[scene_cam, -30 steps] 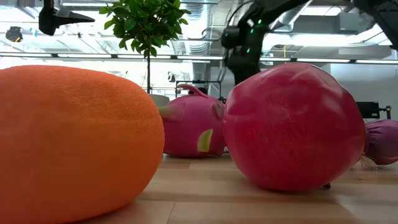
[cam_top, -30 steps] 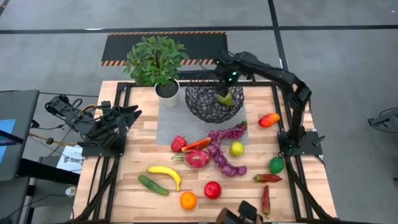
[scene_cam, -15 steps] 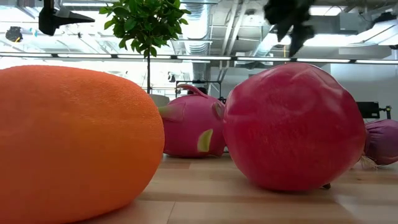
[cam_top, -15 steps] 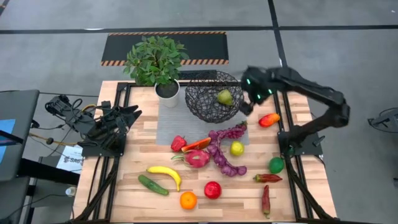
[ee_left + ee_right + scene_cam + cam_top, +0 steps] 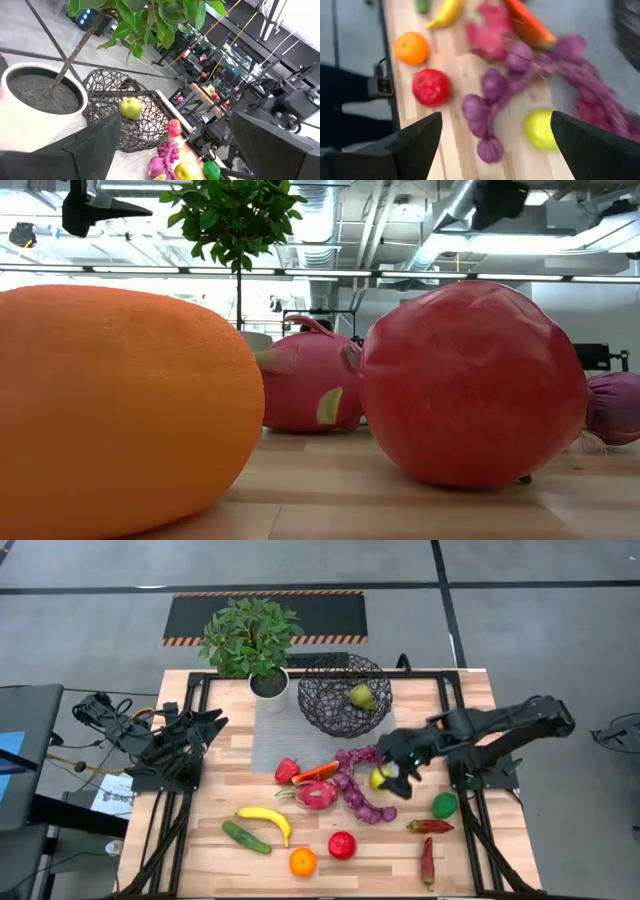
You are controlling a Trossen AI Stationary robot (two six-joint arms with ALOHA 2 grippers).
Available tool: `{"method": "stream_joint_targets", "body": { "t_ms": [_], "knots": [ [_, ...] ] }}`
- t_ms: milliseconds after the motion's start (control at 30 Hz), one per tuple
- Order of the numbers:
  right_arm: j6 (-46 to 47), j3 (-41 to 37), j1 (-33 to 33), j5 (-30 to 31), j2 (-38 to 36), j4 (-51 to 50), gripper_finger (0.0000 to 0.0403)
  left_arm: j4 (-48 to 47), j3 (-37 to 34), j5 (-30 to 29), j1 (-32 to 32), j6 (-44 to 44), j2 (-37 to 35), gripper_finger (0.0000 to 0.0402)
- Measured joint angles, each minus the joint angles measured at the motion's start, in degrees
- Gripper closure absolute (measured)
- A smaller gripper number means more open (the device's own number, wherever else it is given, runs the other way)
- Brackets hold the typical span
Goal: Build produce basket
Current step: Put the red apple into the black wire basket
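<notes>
The black wire basket (image 5: 345, 695) stands at the far middle of the table on a grey mat, with a green pear (image 5: 361, 696) lying in it. The rest of the produce lies on the wood: a yellow-green fruit (image 5: 379, 778), a purple grape string (image 5: 358, 790), a dragonfruit (image 5: 316, 794), a red apple (image 5: 342, 844), an orange (image 5: 302, 861), a banana (image 5: 266, 820) and a cucumber (image 5: 245, 837). My right gripper (image 5: 396, 780) hangs open, slanting down, high above the yellow-green fruit (image 5: 540, 131) and touching nothing. My left gripper (image 5: 175, 150) waits open at the table's left edge.
A potted plant (image 5: 250, 640) in a white pot stands left of the basket. A green lime (image 5: 444, 805), two red chillies (image 5: 430, 826) and an orange pepper lie near the right edge, and a red pepper (image 5: 287, 770) at the middle.
My right gripper has drawn away from the basket, first toward the table's right edge, then toward the near edge, and has tipped less steeply down. It now hangs over the yellow-green fruit. The pear stays in the basket.
</notes>
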Motion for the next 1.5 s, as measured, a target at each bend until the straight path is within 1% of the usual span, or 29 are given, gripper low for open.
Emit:
{"method": "stream_joint_targets", "body": {
  "t_ms": [67, 233, 300, 367, 500, 733, 1000, 1100, 1267, 1500],
  "knots": [
    [-4.67, 0.02, 1.10, 0.00, 1.89, 4.06, 0.0014, -0.58, 0.00, 0.08, 0.01, -0.33, 0.00, 0.0038],
    [-14.91, 0.05, 1.98, -0.07, 7.04, 13.93, 0.0013, -4.22, 0.00, 2.07, 0.00, -5.45, 0.00, 0.0038],
    [-17.51, 0.04, 2.18, -0.13, 9.09, 15.41, 0.0012, -5.46, 0.00, 3.07, 0.00, -6.99, 0.02, 0.0038],
    [-18.11, 0.07, 2.65, -0.29, 11.47, 17.76, 0.0012, -6.18, 0.00, 3.64, 0.01, -7.89, 0.02, 0.0038],
    [-17.95, 0.31, 4.10, -2.95, 15.71, 20.39, 0.0014, -6.17, 0.00, 5.66, 0.00, -6.98, 0.02, 0.0038],
    [-13.53, 5.52, 9.41, -3.06, 23.88, 20.82, 0.0014, -6.36, 0.00, 10.32, 0.01, -5.54, 0.02, 0.0038],
    [-12.55, 12.47, 15.09, -3.06, 34.88, 21.96, 0.0014, -7.10, 0.00, 14.04, 0.00, -4.43, 0.00, 0.0038],
    [-11.08, 13.98, 15.78, -2.69, 38.18, 21.94, 0.0015, -7.35, 0.00, 15.02, 0.00, -4.49, 0.04, 0.0038],
    [-10.07, 14.18, 16.24, 0.33, 42.31, 20.70, 0.0014, -7.56, 0.00, 15.24, 0.00, -4.54, 0.43, 0.0038],
    [-7.60, 14.31, 16.48, 0.34, 45.73, 19.82, 0.0016, -7.71, 0.00, 15.52, 0.00, -4.90, 0.77, 0.0038]
  ]
}}
